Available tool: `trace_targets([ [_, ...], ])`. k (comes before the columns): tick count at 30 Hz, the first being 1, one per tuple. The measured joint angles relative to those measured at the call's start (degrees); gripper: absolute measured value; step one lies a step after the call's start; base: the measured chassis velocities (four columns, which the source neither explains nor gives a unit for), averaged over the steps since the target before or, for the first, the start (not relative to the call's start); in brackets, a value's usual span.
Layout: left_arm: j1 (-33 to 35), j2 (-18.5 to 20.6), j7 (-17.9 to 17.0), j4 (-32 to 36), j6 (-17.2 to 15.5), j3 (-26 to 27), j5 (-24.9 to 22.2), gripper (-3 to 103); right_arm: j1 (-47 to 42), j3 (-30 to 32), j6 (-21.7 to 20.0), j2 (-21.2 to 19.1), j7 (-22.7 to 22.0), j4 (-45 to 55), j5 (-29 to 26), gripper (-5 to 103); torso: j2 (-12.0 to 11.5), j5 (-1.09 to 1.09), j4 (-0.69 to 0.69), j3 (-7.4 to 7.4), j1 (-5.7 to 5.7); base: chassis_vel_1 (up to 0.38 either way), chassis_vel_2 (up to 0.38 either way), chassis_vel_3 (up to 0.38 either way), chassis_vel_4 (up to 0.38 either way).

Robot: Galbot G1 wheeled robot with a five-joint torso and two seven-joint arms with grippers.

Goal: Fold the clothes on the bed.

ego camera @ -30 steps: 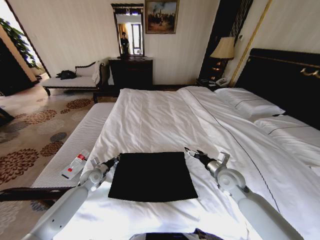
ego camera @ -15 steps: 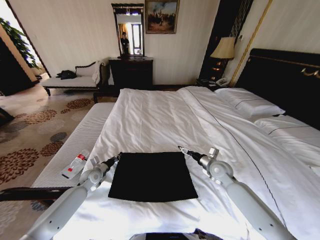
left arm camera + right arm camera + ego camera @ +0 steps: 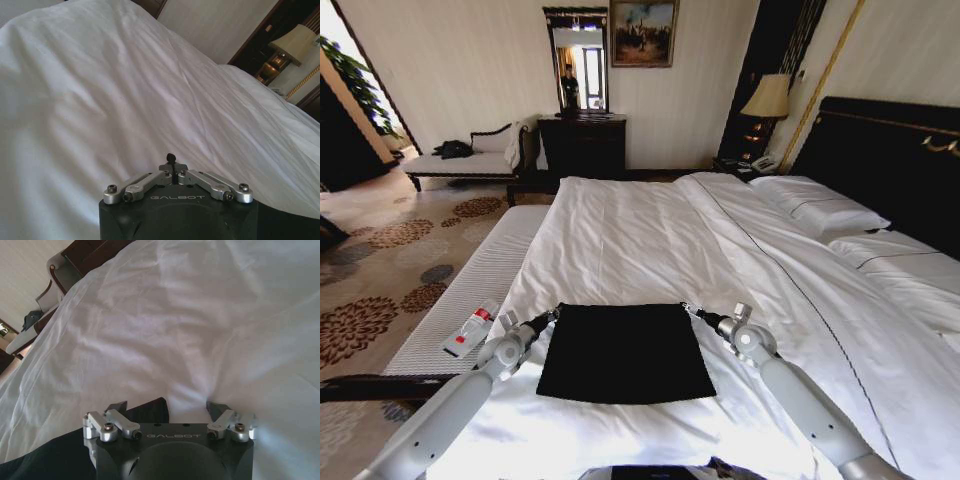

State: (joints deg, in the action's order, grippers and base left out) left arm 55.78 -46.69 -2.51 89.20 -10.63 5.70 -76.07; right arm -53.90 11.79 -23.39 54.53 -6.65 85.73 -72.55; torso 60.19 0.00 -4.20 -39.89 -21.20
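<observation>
The black top (image 3: 625,352) lies flat on the bed (image 3: 650,235), its far corners apparently met by the left end effector (image 3: 554,314), pressed together, and the right end effector (image 3: 687,308), spread.

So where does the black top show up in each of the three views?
Head view: the black top lies flat in the lower middle, between the two arms.
Left wrist view: likely the dark strip beside the left gripper; hard to tell.
Right wrist view: its corner reaches up by the right gripper, which is open.
Shared landmark: the white duvet under it.
</observation>
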Motion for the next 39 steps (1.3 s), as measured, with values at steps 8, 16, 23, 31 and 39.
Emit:
trace_targets([
  [8,-0.22,0.0,-0.16,0.35,-0.06,-0.45,0.01,0,0.32,-0.84,-0.04,0.56,0.05,-0.72,-0.02,63,0.0,0.0,0.0,0.0,0.0,0.0,0.0,0.0,0.0],
  [16,-0.28,0.15,-0.24,0.46,-0.09,-0.43,-0.08,0,0.35,-0.91,-0.05,0.44,0.19,-0.62,-0.31,30,0.0,0.0,0.01,0.0,0.0,0.0,0.0,0.0,0.0],
  [23,-0.58,-0.25,-0.52,0.59,-0.12,-0.49,-0.1,0,0.17,-0.91,-0.09,0.33,-0.13,1.13,-1.22,4,0.0,0.0,0.01,0.0,0.0,0.0,0.0,0.0,0.0],
  [31,0.02,-0.31,-1.09,1.53,-0.17,-0.13,-0.1,0,-0.56,-0.44,-0.1,0.2,-0.4,2.15,-1.33,0,0.0,0.0,0.0,0.0,0.01,0.0,0.0,0.0,0.0],
  [39,3.13,1.04,-2.32,7.19,-0.12,3.65,-0.88,0,-1.66,1.94,0.07,-1.17,-2.2,9.17,-3.32,0,0.0,0.0,0.01,0.01,0.0,0.0,0.0,0.0,0.0],
])
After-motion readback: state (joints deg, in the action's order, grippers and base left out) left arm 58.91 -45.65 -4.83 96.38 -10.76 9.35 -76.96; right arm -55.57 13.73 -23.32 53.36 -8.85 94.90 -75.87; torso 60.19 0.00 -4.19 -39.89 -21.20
